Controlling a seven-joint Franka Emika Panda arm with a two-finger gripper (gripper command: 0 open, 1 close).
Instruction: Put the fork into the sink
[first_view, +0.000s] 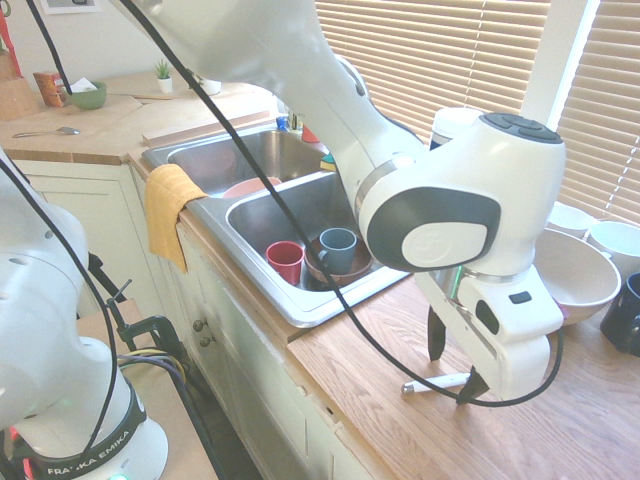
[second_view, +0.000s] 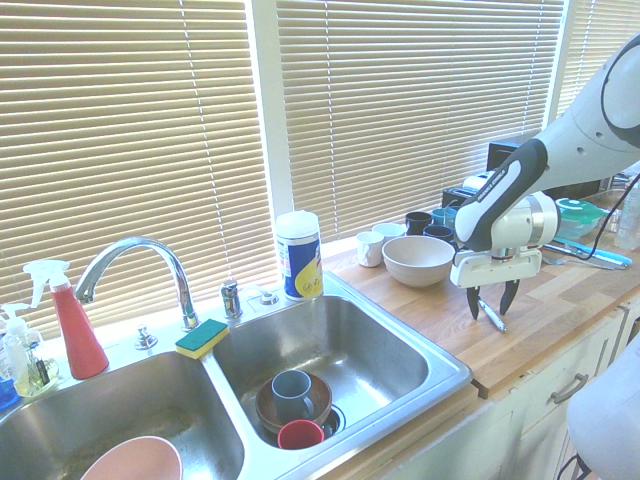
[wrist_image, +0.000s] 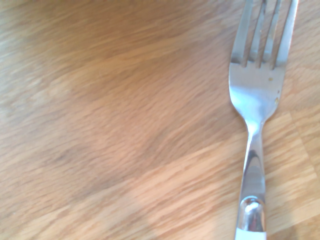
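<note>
**A:** ok so why is so much stacked in the sink (second_view: 420, 345) when the fork isn't even in there? The near basin is taken up by a brown bowl (second_view: 290, 408) with a grey-blue mug (second_view: 291, 391) inside it, and a red cup (second_view: 299, 434) is parked just beside them.

**B:** probably just the washing-up pile, and the fork is meant to be added to it. The wooden counter (first_view: 400, 430) beside that basin is where the fork (first_view: 437, 383) is laid flat, white handle end pointed toward the counter's front edge. The metal neck and tines are seen close up in the wrist view, flat on the wood grain.

**A:** and the gripper (first_view: 455, 372)?

**B:** pointed straight down over the fork, with the handle bracketed between two dark fingers (first_view: 436, 335). The jaws are seen parted with a clear gap, nothing clamped yet. No lift is shown, so the grasp is judged not yet made.

**A:** why straddled across the handle?

**B:** likely because the slim handle is most easily pinched across its width.
</note>
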